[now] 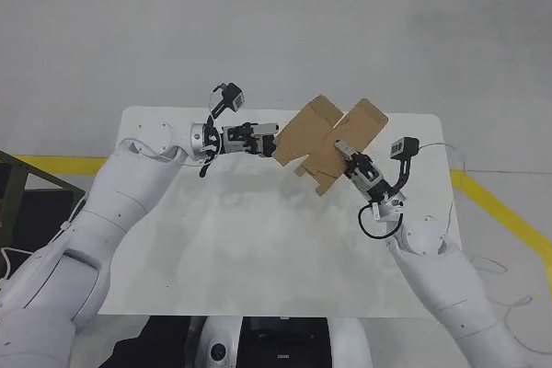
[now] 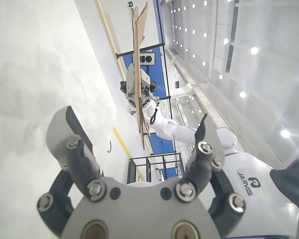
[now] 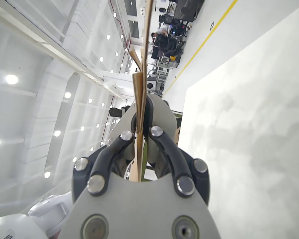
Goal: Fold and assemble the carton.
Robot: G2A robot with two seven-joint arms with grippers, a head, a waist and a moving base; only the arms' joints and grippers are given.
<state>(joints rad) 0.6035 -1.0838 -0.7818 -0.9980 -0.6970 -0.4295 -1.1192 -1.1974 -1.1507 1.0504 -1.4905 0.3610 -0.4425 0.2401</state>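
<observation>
- Right pincer [image 3: 140,125] is clamped tight on the one flat brown carton [image 3: 147,38]. From its wrist I see the board edge-on, so the flaps are hard to count.
- Left pincer [image 2: 137,120] stands wide open and holds nothing. The carton's edge shows farther off between its fingers; I can't tell whether they touch.
- From above, the carton hangs between my two pincers, over the far part of the white table [image 1: 258,248] and near its far edge.
</observation>
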